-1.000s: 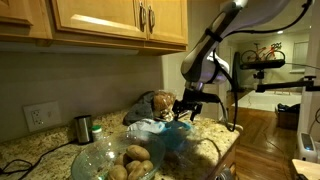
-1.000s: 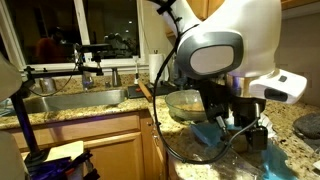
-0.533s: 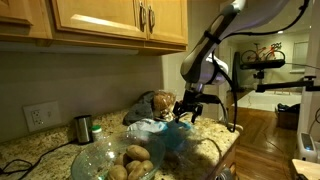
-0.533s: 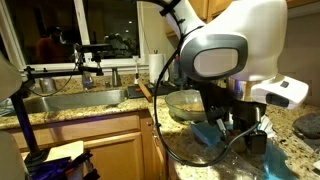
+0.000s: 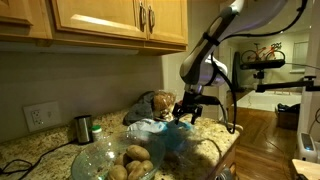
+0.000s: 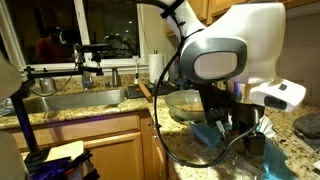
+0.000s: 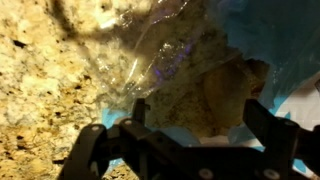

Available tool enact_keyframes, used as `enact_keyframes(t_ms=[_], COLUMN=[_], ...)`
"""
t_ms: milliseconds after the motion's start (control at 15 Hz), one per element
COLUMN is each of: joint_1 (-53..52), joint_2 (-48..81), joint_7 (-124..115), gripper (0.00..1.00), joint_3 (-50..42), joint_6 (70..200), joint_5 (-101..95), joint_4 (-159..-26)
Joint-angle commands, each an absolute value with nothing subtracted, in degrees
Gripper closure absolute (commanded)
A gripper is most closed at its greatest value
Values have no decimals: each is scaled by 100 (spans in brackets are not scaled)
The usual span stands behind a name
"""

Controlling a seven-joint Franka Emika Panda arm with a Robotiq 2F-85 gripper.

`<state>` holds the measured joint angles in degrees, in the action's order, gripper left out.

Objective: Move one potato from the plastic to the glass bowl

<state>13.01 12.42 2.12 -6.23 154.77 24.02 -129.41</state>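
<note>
Small move only: arm (image 6: 222, 62) drifts a little right and down in an exterior view; its dark-faced joint housing (image 6: 220, 66) sits lower than a second ago; white link (image 6: 280, 95) at the right drops a touch too; gripper (image 6: 243, 135) edges down with it over the plastic (image 6: 208, 135); in an exterior view the wrist (image 5: 203, 70) shifts only marginally toward the counter, barely visible.

My arm (image 5: 222, 30) comes down from high up and bends at the wrist (image 5: 204, 70), so my gripper (image 5: 187, 109) hangs low and points downward. My jaws stand wide apart. In the wrist view my two dark fingers (image 7: 133, 132) rise from the bottom edge, one spread to each side, with open space between them.
</note>
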Motion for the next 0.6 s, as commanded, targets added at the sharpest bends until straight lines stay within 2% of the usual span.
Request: enact_keyframes(t_ms=[0, 533], joint_1=[1359, 1542], joint_2=[1428, 1841], joint_7=[207, 479], gripper=[0, 0], joint_3=[-605, -387], joint_6=[15490, 15571], joint_5=[2465, 2772], joint_4=[-12797, -12477])
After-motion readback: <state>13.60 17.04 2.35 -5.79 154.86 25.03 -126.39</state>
